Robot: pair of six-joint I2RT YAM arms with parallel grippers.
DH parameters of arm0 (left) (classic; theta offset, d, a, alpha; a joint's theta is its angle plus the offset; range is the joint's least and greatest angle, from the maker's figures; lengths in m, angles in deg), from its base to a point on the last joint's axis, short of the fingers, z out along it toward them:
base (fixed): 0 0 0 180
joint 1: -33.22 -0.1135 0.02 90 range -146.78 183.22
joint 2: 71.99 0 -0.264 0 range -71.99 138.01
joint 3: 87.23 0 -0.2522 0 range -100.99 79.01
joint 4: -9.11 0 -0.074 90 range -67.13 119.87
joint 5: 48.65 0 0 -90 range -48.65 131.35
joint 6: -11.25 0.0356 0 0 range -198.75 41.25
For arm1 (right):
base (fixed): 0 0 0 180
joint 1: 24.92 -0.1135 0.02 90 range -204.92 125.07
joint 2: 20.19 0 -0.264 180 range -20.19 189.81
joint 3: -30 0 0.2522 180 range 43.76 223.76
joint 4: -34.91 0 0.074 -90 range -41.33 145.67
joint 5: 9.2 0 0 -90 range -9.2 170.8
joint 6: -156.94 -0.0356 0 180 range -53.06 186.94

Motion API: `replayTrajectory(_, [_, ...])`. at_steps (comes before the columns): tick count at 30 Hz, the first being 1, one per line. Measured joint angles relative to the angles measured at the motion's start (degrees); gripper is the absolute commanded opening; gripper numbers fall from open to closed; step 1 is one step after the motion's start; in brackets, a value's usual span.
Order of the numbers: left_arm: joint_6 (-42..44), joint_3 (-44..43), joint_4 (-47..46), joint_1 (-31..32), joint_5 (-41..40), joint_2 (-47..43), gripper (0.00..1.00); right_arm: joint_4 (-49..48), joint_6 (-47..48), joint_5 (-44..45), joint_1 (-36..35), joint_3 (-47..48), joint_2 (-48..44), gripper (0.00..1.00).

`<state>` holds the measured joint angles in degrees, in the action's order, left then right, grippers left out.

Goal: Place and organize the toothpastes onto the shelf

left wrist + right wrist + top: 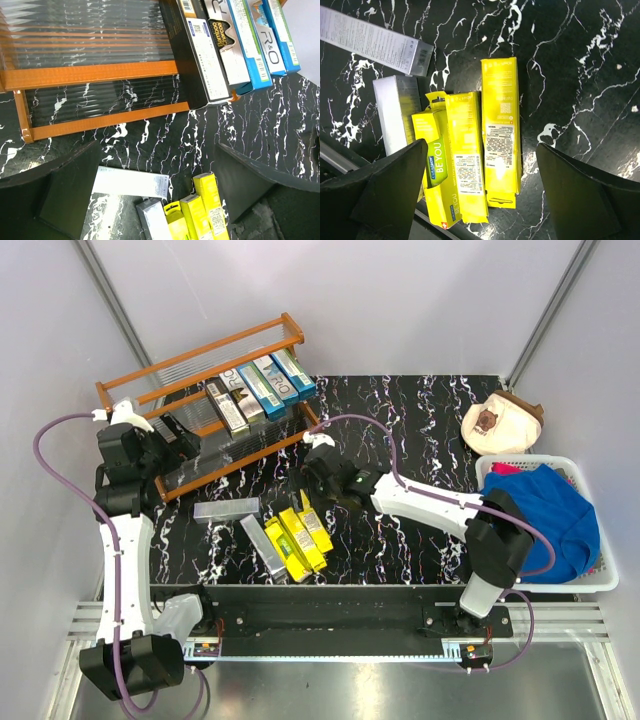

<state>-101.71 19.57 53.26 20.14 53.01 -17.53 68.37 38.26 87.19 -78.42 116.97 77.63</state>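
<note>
The shelf [200, 390] stands at the back left and holds several toothpastes [262, 387] side by side at its right end, black, silver and blue; they also show in the left wrist view [235, 45]. Three yellow cartons [300, 535] and two silver cartons [226, 508] lie on the black marble table. My left gripper [190, 445] is open and empty, above the shelf's front rail [105, 122]. My right gripper [312, 472] is open and empty, hovering over the yellow cartons [500, 130], which lie between its fingers [385, 190].
A white basket [608, 580] with a blue cloth [540, 510] sits at the right edge. A beige and brown object [502, 420] lies behind it. Grey walls close in the back and sides. A silver carton [375, 42] lies left of the yellow ones.
</note>
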Motion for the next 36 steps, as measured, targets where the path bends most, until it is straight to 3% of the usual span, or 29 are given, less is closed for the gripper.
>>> replayTrajectory(14, [0.0, -1.6, 2.8, 0.0, -0.3, 4.2, 0.99, 2.4, 9.0, -5.3, -4.6, 16.2, 10.4, 0.91])
replayTrajectory(26, [0.0, -3.7, 4.2, 0.0, 0.0, 5.3, 0.99, 3.0, 10.0, -13.6, -9.7, 24.1, 23.3, 0.79])
replayTrajectory(36, [0.0, -3.8, 4.2, 0.0, 0.7, 5.3, 0.99, 6.4, 10.1, -14.0, -10.6, 30.4, 29.6, 0.65])
